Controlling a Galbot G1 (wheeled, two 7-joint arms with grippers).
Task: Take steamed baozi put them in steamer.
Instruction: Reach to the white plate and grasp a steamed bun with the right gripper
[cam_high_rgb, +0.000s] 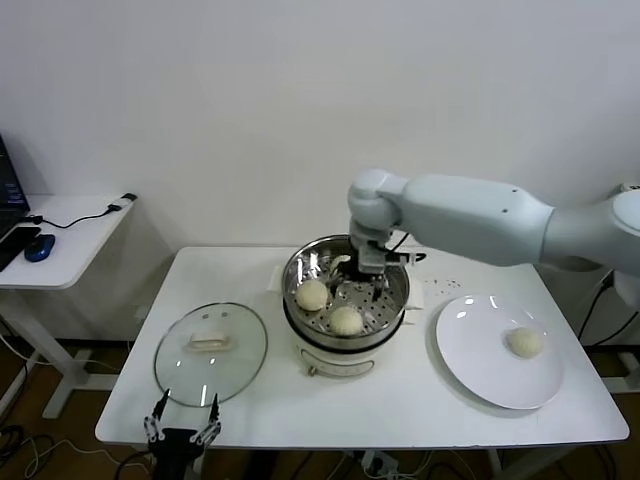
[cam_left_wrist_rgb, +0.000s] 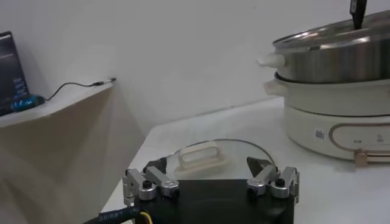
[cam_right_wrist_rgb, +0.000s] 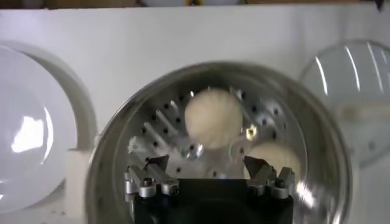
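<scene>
The steamer (cam_high_rgb: 300, 268) is a shiny steel basket on a white cooker base at the table's middle. Two baozi lie on its perforated floor, one at its left (cam_high_rgb: 312, 294) and one at its front (cam_high_rgb: 346, 320); the right wrist view shows both baozi (cam_right_wrist_rgb: 213, 117) (cam_right_wrist_rgb: 274, 157). My right gripper (cam_high_rgb: 368, 278) hangs inside the basket's back right part, open (cam_right_wrist_rgb: 207, 164), with nothing between its fingers. A third baozi (cam_high_rgb: 524, 342) sits on the white plate (cam_high_rgb: 470, 350). My left gripper (cam_high_rgb: 183, 425) waits open (cam_left_wrist_rgb: 210, 167) at the table's front left edge.
A round glass lid (cam_high_rgb: 210, 345) with a white handle (cam_left_wrist_rgb: 201, 155) lies flat left of the cooker, just beyond the left gripper. A side desk (cam_high_rgb: 60, 235) with a blue mouse stands to the far left. My right arm reaches in over the table's back right.
</scene>
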